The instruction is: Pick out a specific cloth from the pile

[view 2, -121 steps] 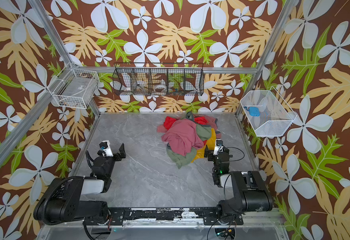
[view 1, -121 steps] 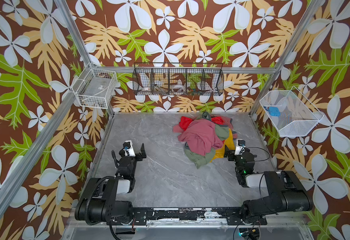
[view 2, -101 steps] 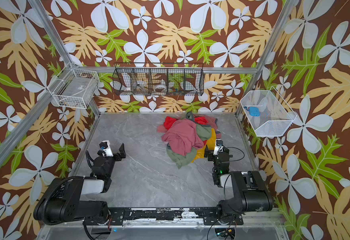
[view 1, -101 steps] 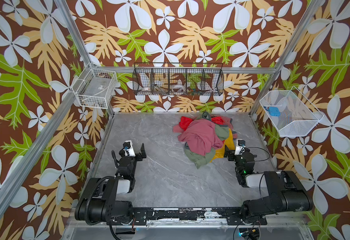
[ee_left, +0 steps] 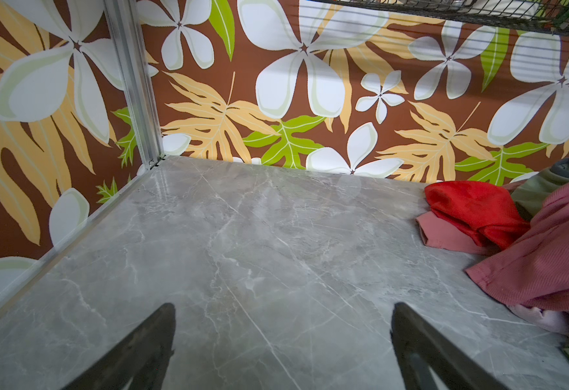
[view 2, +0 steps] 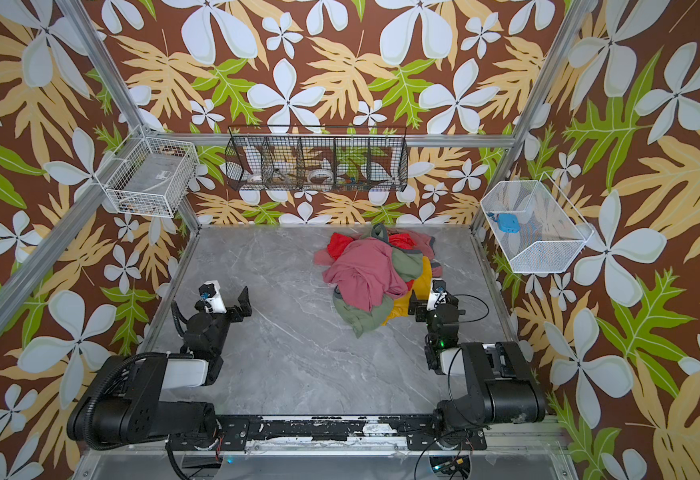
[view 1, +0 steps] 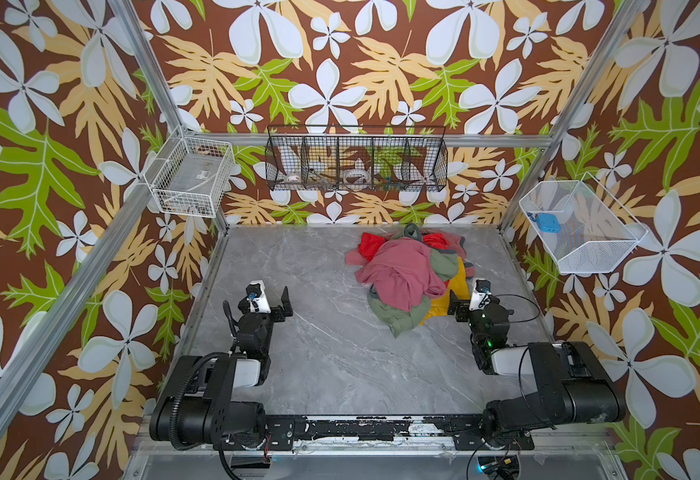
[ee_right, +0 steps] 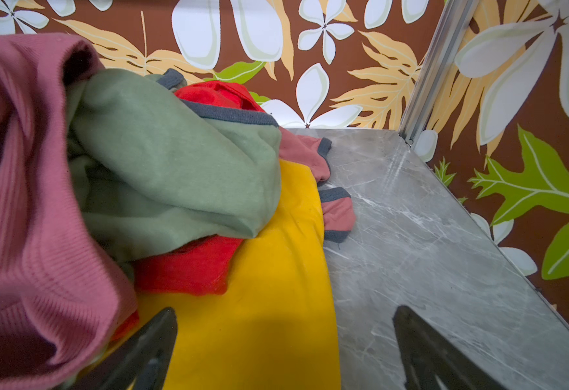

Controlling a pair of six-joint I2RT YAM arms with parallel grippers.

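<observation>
The pile (view 1: 406, 274) lies on the desk (view 1: 323, 365), right of centre, toward the back wall. The cloth (ee_right: 175, 162) sits within it — partly under one garment, over others. The right gripper (view 1: 468, 307) is at the pile's front-right edge; the left gripper (view 1: 271, 301) is well apart — over the desk's left side.
</observation>
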